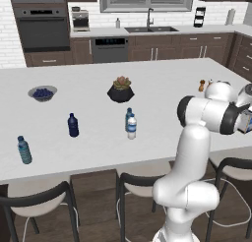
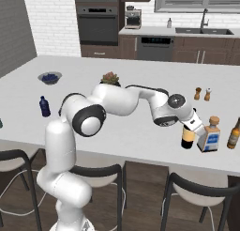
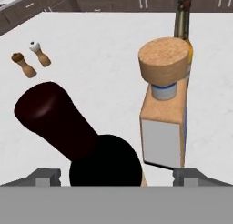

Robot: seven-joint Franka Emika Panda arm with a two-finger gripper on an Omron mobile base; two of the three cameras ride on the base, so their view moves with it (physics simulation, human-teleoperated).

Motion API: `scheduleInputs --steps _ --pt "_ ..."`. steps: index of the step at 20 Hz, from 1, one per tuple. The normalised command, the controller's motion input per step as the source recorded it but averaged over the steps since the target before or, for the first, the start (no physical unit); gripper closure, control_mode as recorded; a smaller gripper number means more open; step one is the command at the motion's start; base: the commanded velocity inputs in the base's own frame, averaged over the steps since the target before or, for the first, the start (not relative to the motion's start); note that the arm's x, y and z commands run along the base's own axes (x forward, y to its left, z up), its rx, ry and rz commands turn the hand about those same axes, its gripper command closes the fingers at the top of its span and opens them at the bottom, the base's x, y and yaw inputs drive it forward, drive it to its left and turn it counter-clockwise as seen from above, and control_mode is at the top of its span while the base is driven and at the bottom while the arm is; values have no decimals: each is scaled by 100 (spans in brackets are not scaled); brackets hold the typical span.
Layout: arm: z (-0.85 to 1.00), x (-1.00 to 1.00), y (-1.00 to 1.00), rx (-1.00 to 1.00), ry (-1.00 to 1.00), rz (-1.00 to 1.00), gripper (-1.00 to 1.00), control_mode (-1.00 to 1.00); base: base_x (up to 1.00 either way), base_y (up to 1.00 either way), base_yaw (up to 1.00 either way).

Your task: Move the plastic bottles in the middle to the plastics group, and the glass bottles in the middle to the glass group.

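On the white kitchen island (image 2: 140,131), the wine bottle (image 3: 86,145) stands upright just beside the squat amber bottle (image 2: 209,135). The gripper (image 3: 116,177) hangs over the wine bottle with jaws spread wide, clear of its neck. Two small water bottles (image 1: 131,124) stand well away from it.

The white arm rises from its base, bends at a dark-jointed elbow and stretches out low to the robot's right. Its wrist tips downward at the far end. The gripper (image 3: 116,177) points down, its two fingers (image 3: 45,177) spread wide apart, clasping nothing.
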Motion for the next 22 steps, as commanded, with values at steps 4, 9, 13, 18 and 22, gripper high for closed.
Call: scheduleInputs --steps 4,9,13,18,22 --pt "24 -24 58 0 -10 0 -100 -100 0 0 0" --pt "28 -46 67 -1 -9 0 -100 -100 0 0 0" --pt "34 -63 55 0 -5 -1 -100 -100 0 0 0" --pt "68 -45 24 0 0 0 -100 -100 0 0 0" --pt "96 -31 21 0 0 1 -100 -100 0 0 0"
